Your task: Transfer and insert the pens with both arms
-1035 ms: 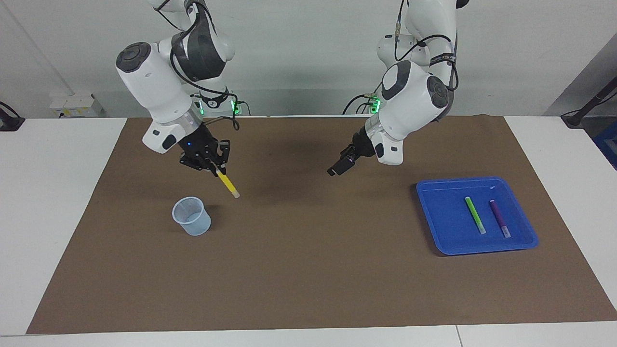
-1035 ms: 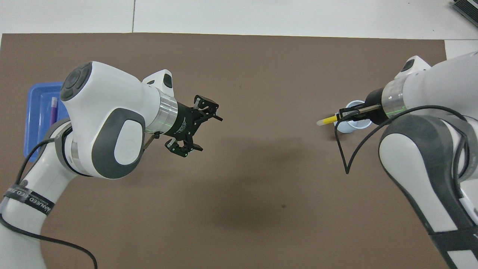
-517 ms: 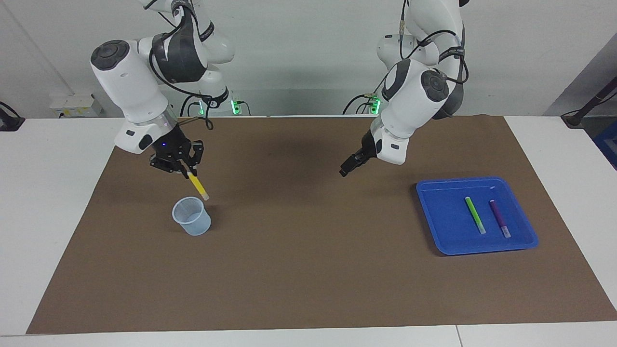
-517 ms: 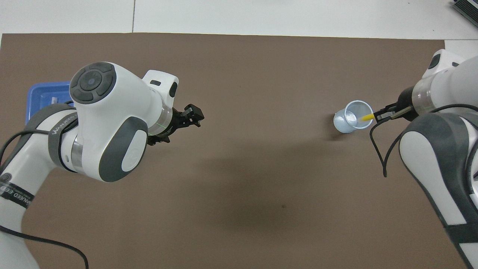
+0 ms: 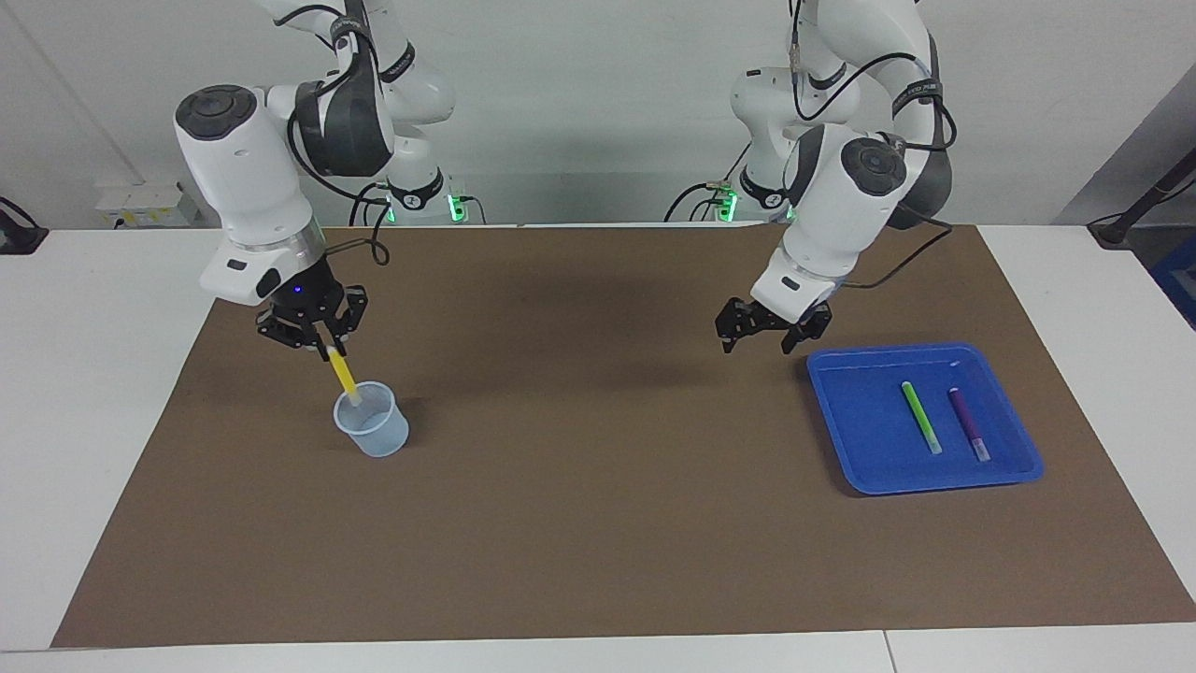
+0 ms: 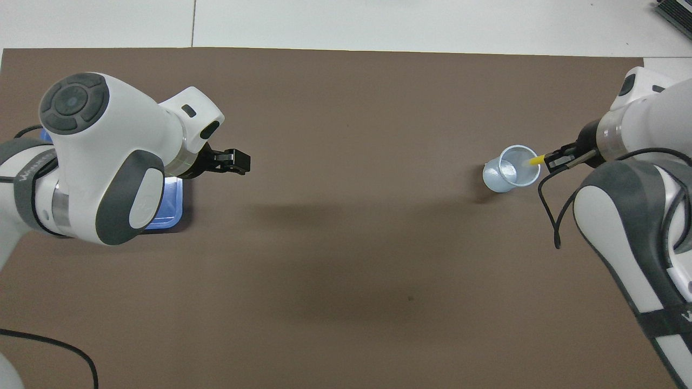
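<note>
A brown mat [image 5: 598, 486] covers most of the white worktop [image 5: 84, 374]. Toward the right arm's end of the worktop a small clear cup [image 5: 372, 421] stands upright on the mat. The right gripper [image 5: 322, 348] hangs just above the cup's rim, its fingers closed together on the upper end of the yellow pen [image 5: 344, 377]. The pen slants downward from the gripper, and its lower, whitish end sits inside the mouth of the cup; in the overhead view the yellow shaft [image 6: 535, 160] crosses the rim of the cup [image 6: 511, 175] beside the right gripper [image 6: 557, 160]. Toward the left arm's end of the worktop a blue tray [image 5: 841, 421] lies flat on the mat. Inside it the green pen [image 5: 921, 417] and the purple pen [image 5: 968, 423] lie side by side, near each other but not touching, the purple one closer to the worktop's end edge. The left gripper [image 5: 772, 338] hovers over the mat just beside the tray's corner that is nearest the robots and the middle of the worktop; its fingers stand apart and hold nothing. In the overhead view the left arm covers most of the tray [image 6: 173, 208], and the left gripper [image 6: 233, 161] points toward the middle of the mat.
</note>
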Controlling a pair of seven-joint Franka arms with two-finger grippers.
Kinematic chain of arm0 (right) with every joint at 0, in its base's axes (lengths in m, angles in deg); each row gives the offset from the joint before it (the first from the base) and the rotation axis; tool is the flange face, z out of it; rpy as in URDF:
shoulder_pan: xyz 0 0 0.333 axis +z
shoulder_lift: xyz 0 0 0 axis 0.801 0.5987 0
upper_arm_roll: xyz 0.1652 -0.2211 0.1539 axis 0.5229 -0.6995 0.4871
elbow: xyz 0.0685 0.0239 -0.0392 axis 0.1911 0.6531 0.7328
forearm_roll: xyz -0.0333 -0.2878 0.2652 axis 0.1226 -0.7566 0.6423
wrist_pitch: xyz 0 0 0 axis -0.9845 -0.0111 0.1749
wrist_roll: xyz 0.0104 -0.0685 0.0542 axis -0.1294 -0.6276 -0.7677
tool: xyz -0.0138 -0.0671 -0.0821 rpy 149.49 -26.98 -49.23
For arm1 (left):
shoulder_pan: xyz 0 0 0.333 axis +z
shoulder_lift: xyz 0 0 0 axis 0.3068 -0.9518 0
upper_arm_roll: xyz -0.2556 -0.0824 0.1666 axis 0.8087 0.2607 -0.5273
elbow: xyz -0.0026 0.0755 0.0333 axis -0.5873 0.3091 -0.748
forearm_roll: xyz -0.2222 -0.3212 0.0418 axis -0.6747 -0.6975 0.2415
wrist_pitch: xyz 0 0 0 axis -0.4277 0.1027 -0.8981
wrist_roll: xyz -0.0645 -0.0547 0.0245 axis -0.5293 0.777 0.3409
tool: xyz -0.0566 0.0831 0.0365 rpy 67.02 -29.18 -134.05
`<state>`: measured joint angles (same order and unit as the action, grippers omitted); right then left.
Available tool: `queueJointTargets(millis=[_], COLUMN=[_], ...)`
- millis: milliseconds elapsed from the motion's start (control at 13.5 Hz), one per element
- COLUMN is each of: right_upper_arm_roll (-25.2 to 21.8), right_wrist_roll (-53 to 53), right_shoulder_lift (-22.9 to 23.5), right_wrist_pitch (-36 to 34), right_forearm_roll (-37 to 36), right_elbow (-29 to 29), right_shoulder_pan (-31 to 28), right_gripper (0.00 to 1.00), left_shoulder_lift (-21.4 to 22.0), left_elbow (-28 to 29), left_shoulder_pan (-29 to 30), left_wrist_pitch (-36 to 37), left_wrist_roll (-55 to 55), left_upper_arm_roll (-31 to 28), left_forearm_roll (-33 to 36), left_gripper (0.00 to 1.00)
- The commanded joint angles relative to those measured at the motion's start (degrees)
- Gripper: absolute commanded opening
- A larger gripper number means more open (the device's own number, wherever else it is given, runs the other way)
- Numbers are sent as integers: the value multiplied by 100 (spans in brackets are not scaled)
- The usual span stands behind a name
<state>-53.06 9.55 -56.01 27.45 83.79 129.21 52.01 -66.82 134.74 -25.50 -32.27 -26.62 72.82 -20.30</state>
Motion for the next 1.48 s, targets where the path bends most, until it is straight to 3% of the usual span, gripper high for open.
queueJointTargets(millis=[0, 296, 443, 665, 813, 1109, 1404], right_upper_arm_roll=[77, 77, 86, 86, 86, 95, 69], right_wrist_roll=[-25, 11, 151, 169, 169, 169, 160], right_shoulder_lift=[174, 324, 325, 325, 316, 71, -360], right_wrist_pitch=[245, 579, 833, 748, 581, -182, -1106], right_forearm_roll=[-125, -107, -98, -46, -19, -10, 243], right_elbow=[57, 276, 539, 549, 470, 128, -119], right_shoulder_pan=[-99, -177, -257, -292, -309, -292, -292], right_gripper=[0, 0, 15, 57, 73, 77, 81], left_shoulder_lift=[91, 29, -32, -304, -489, -919, -1122], left_elbow=[251, 471, 690, 717, 717, 691, 542], left_shoulder_pan=[96, 464, 553, 763, 913, 1027, 1510], left_wrist_pitch=[-462, -1069, -1464, -1869, -2133, -2607, -2864], left_wrist_roll=[150, 554, 589, 791, 966, 1028, 2030], left_upper_arm_roll=[29, 29, 29, 29, 29, 12, 12], left_forearm_roll=[193, 228, 246, 246, 246, 255, 255], left_gripper=[100, 100, 100, 100, 100, 100, 100])
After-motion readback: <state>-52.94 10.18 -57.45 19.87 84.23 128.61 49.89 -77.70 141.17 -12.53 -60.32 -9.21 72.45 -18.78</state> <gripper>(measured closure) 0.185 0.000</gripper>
